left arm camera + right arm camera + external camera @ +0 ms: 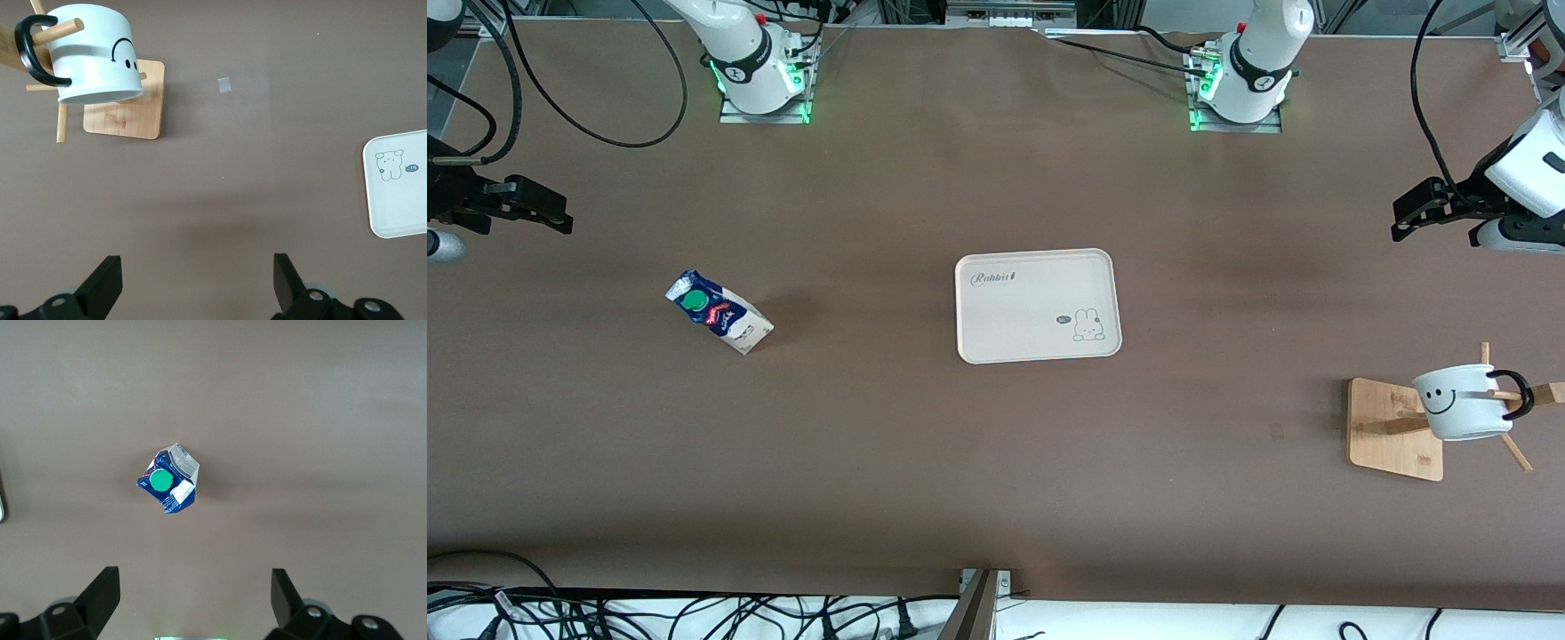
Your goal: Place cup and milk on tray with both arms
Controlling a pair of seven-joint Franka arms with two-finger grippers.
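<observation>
The cream tray [1037, 304] with "Rabbit" lettering lies mid-table. The milk [719, 311] stands on the table toward the right arm's end; in the right wrist view the milk [168, 482] shows its green cap. The cup [1463, 402] hangs by its black handle on a peg of a wooden rack toward the left arm's end; the left wrist view shows the cup [93, 53] and part of the tray [400, 183]. My right gripper [560, 218] is open and empty above the table, apart from the milk. My left gripper [1405, 222] is open and empty, apart from the cup. Both show open in their wrist views, the right gripper [193, 597] and the left gripper [198, 280].
The rack's wooden post [1392, 427] has pegs sticking out around the cup. A small grey patch [224, 85] lies on the table beside the rack. The arm bases [763, 80] stand along the table's edge farthest from the front camera. Cables [694, 613] lie off the nearest edge.
</observation>
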